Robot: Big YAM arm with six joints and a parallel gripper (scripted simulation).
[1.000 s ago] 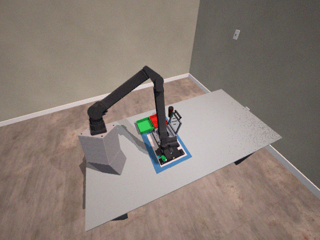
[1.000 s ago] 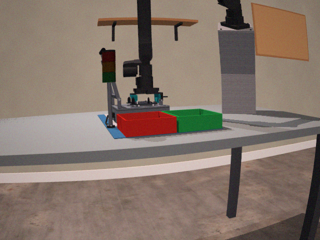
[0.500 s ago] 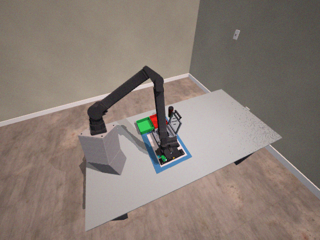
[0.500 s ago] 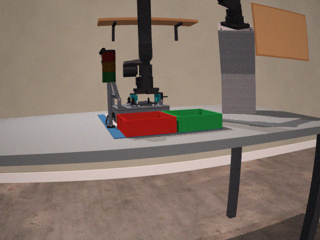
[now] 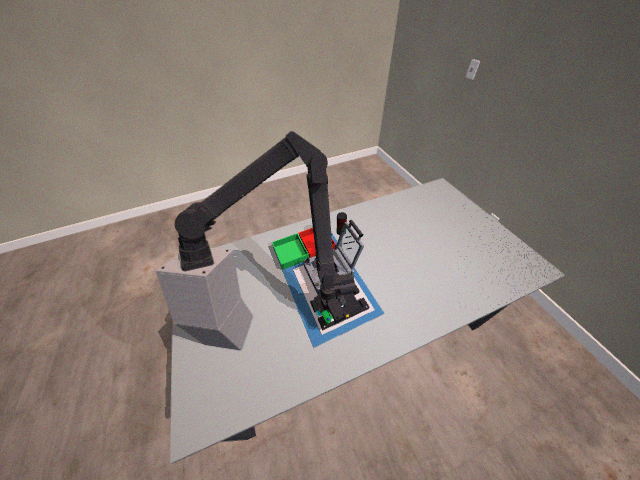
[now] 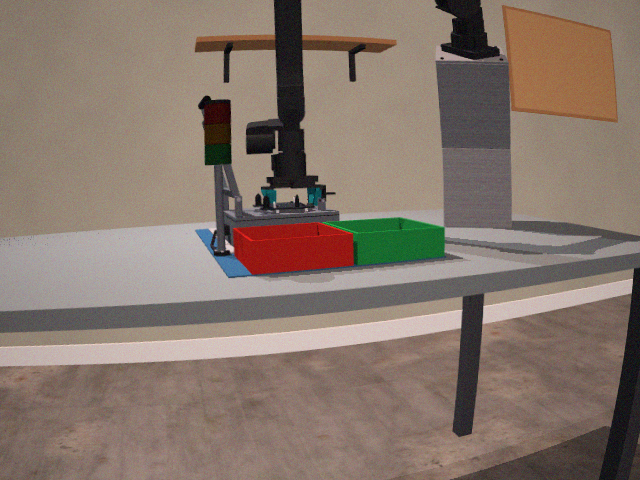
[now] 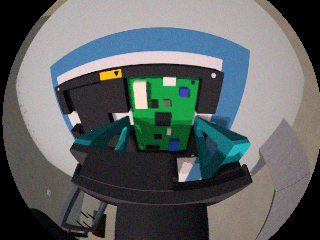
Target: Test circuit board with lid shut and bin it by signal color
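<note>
The green circuit board lies face up in a pocket of the black tray. My gripper is closed on the board and low over the tray. Its teal fingers stand against the board's two long edges, about midway along. The grey tester stands beside the tray with its lid raised. The signal tower shows no lit colour. The red bin and the green bin stand side by side.
Everything sits on a blue bench mat on the grey table. The arm's grey pedestal stands at the table's edge. A yellow label marks the tray's far edge.
</note>
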